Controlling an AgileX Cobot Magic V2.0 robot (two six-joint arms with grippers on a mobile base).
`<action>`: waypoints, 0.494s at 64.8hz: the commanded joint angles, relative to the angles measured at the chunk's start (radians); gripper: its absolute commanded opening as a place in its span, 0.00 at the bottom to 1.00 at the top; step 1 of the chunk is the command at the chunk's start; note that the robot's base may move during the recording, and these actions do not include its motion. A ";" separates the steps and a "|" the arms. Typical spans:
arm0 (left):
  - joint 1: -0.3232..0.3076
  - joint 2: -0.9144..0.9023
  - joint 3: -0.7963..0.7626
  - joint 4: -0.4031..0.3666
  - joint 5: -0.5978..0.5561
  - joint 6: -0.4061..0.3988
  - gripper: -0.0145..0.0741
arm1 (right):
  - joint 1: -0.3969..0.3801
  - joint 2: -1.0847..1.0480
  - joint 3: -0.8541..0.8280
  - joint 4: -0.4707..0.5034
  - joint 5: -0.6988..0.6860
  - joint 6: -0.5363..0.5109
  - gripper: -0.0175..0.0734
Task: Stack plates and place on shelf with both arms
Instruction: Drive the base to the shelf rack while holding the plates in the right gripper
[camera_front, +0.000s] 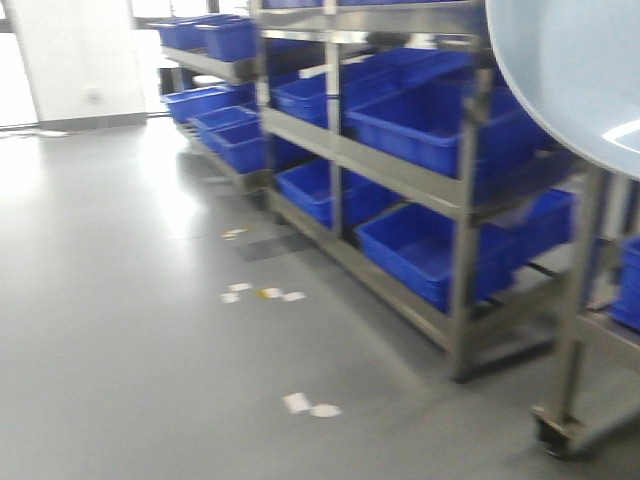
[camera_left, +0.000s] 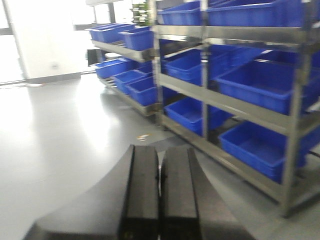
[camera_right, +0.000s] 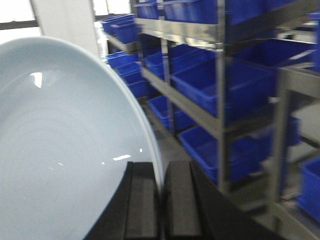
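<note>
Left gripper (camera_left: 160, 185) has its fingers pressed together, gripping nothing. Right gripper (camera_right: 162, 200) pinches the rim of a plate (camera_right: 65, 150), glossy, pale bluish-white, filling the near left. The steel shelf (camera_right: 190, 103) with blue crates (camera_right: 245, 80) stands far right.

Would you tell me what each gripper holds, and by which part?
The right gripper pinches a plate by its rim; the left gripper is shut on nothing.

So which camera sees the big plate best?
The right wrist view: the plate fills its left half, rim pinched in the right gripper. The front view shows only a piece in its top corner. The left wrist view shows none.
</note>
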 joint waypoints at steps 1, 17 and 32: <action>0.001 0.010 -0.031 -0.006 -0.086 -0.009 0.26 | -0.003 0.005 -0.030 -0.005 -0.101 -0.002 0.26; 0.003 0.010 -0.031 -0.006 -0.086 -0.009 0.26 | -0.003 0.005 -0.030 -0.005 -0.101 -0.002 0.26; 0.003 0.010 -0.031 -0.006 -0.086 -0.009 0.26 | -0.003 0.005 -0.030 -0.005 -0.101 -0.002 0.26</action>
